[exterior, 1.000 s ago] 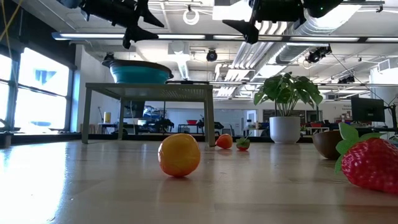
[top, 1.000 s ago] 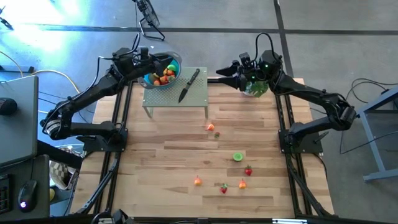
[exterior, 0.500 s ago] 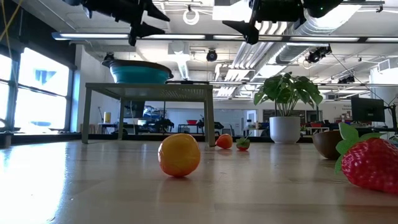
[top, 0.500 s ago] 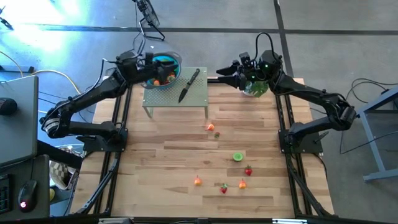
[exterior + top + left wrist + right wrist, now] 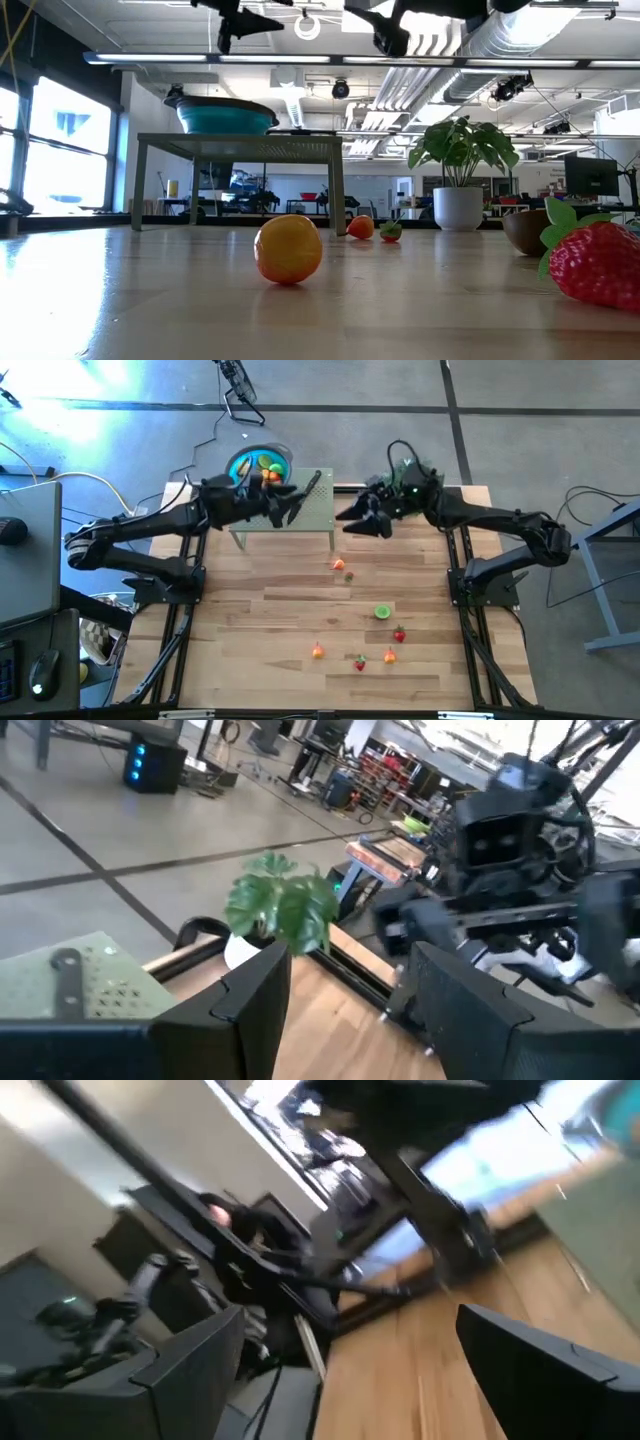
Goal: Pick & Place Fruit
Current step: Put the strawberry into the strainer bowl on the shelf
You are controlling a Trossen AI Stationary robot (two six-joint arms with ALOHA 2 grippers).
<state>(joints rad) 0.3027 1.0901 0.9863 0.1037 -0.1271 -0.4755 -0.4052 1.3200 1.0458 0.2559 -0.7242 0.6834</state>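
Note:
Several small toy fruit lie on the wooden table: two point(image 5: 344, 568) mid-table, a green half point(image 5: 382, 612), and red and orange pieces point(image 5: 359, 658) near the front edge; the low view shows an orange point(image 5: 288, 250) and a strawberry point(image 5: 595, 262) up close. More fruit fill the blue bowl point(image 5: 240, 460), which stands on the far left of the green stand point(image 5: 322, 522). My left gripper point(image 5: 290, 507) hovers open above the stand, level, beside the knife point(image 5: 312, 484). My right gripper point(image 5: 350, 522) hangs open in the air just right of the stand. Neither has anything between its fingers.
A potted plant point(image 5: 462, 150) stands at the far right of the table, behind my right arm. The two grippers face each other a short way apart, both high above the tabletop point(image 5: 300, 610). A brown bowl point(image 5: 525, 230) sits at the right in the low view.
My left gripper has swung from above the blue bowl toward the table's right and near side, over the stand, staying level and open. My right gripper has swung away from the plant toward the near edge and slightly left, rolling a little, still open.

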